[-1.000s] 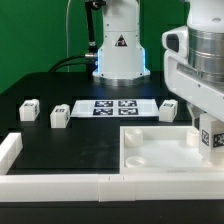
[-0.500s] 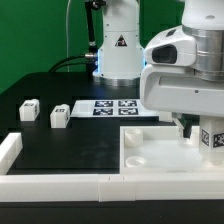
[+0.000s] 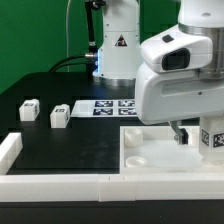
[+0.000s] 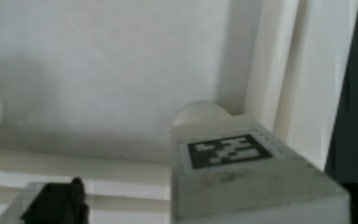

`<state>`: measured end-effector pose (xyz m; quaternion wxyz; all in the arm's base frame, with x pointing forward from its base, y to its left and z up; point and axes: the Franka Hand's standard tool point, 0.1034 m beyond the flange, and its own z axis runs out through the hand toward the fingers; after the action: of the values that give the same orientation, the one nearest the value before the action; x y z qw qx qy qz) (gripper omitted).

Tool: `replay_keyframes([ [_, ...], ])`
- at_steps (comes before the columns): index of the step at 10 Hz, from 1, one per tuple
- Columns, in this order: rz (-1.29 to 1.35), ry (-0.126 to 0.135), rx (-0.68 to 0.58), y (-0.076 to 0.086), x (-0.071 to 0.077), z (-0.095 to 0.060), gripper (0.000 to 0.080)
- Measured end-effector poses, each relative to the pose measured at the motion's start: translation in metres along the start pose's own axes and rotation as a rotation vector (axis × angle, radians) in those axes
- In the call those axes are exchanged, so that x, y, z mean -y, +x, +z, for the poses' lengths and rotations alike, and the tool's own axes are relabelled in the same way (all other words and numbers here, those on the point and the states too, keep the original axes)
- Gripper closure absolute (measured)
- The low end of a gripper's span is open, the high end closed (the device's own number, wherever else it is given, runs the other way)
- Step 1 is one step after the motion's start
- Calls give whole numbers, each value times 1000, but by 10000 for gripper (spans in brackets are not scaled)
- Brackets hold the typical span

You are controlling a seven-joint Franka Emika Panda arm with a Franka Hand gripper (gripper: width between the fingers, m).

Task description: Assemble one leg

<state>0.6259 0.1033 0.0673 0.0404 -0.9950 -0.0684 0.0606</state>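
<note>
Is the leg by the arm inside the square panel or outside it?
Inside: the leg sits within the panel walls, close to a corner.

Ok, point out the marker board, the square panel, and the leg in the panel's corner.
marker board (image 3: 100, 107): exterior view, on its tagged top face.
square panel (image 3: 160, 158): exterior view, on the bare floor inside its rim.
leg (image 3: 212, 139): exterior view, on its black-and-white marker face.

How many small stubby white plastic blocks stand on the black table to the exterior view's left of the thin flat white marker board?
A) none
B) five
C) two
C: one white leg block and a second leg block stand on the black table, both on the exterior view's left of the marker board.
</note>
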Motion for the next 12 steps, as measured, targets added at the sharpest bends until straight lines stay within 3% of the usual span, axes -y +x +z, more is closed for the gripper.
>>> replay_keyframes([
  [2, 2, 0, 0, 0, 0, 0, 397],
  [3, 10, 0, 0, 0, 0, 0, 397],
  [4, 39, 0, 0, 0, 0, 0, 512],
  [7, 358, 10, 2, 0, 3, 1, 512],
  [12, 1136, 18, 22, 6, 10, 2, 512],
])
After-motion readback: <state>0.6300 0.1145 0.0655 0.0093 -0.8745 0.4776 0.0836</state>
